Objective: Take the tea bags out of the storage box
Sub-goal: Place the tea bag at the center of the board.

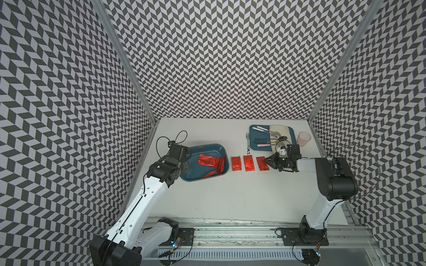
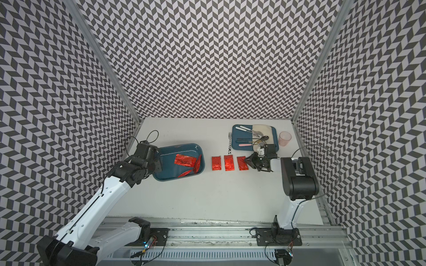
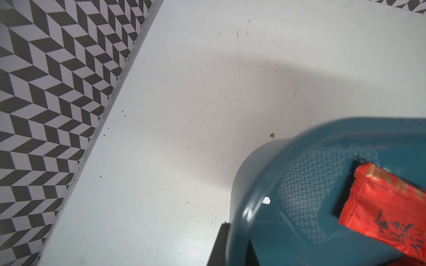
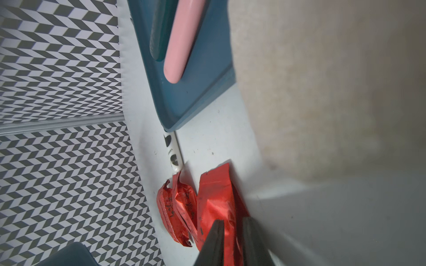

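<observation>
Red foil tea bags point(image 1: 249, 163), crinkled, dark-printed

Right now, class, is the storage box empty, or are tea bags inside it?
Not empty. Three red tea bags lie inside the storage box; three others lie on the table outside it.

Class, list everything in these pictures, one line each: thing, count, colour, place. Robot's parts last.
storage box: one, teal, left on the table
tea bags: six, red, three in the box, three rowed beside it
tray: one, blue, far right
cutlery: several, mixed, on tray
cloth: one, beige, on tray
fork: one, patterned handle, beside tray
cup: one, pink, right of tray
left gripper: one, black, jaws shut on box wall
right gripper: one, black, jaws slightly apart at the row's right-end bag
</observation>
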Tool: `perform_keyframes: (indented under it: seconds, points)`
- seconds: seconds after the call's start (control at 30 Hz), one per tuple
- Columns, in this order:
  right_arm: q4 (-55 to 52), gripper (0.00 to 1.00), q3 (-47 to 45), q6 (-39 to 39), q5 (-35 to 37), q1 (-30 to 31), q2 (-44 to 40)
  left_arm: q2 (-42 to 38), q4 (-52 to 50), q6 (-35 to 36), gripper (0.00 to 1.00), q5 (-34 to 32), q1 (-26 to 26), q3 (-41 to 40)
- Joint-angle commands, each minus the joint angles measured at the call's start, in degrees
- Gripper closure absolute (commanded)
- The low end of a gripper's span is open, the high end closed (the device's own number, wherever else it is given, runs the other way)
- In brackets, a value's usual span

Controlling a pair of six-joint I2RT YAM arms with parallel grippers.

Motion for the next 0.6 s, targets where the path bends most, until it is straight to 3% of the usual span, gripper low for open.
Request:
perform_keyframes:
  seconds: [0.0, 0.3, 0.57]
  points:
    - [-0.28, 0.76, -1.08, -0.11, 0.50, -0.80, -2.19, -0.59, 1.56, -0.33, 1.00, -0.16, -0.42, 1.26]
    - [-6.65, 0.57, -0.04, -3.42, 6.37, -1.98, -10.16, -0.68, 1.63, -0.27, 1.00, -0.07, -0.42, 1.26]
    - [-5.39, 0.55, 1.60, -7.76, 2.49, 0.95, -13.87, -0.86, 1.68, -0.29, 1.00, -0.01, -0.46, 1.26]
